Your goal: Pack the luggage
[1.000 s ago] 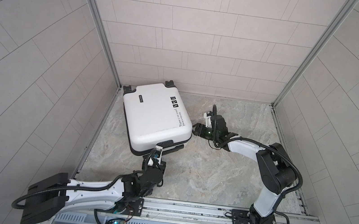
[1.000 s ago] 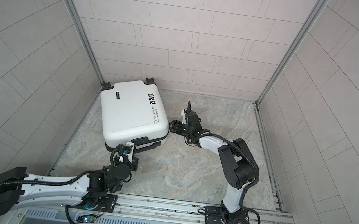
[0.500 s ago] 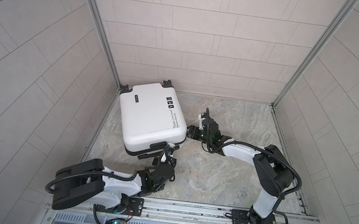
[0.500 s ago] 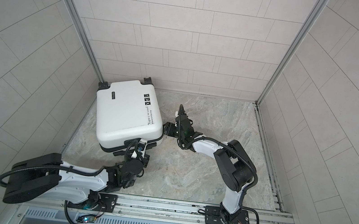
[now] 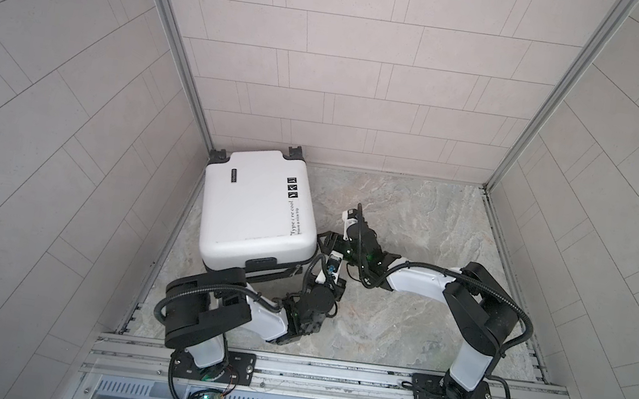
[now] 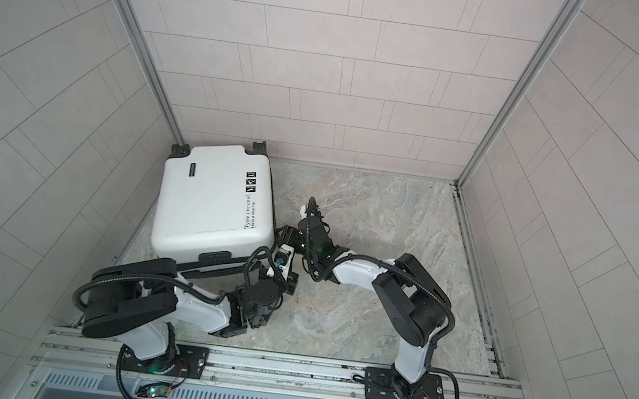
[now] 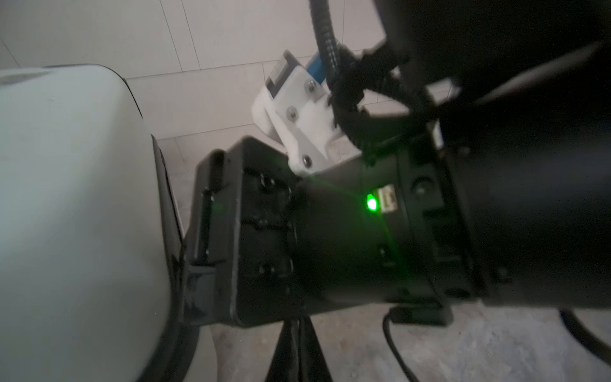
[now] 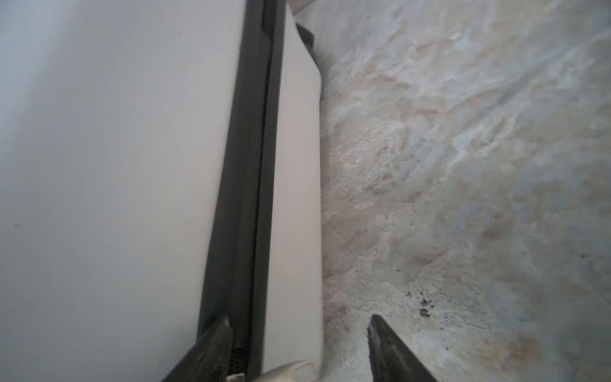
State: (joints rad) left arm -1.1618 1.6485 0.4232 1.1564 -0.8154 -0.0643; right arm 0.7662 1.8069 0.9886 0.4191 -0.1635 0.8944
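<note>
White hard shell, black zipper trim and wheels, black print with three square icons: the luggage lay flat, lid up, on the marbled floor. Its wheels were against the back wall and its long axis ran from there toward the arms' bases. Along its right-hand side the right gripper was spread, sighting down the seam, one finger apparently on the trim. By the luggage's near right corner the left gripper was clenched, nothing visible in it. The right arm was nearer the seam.
</note>
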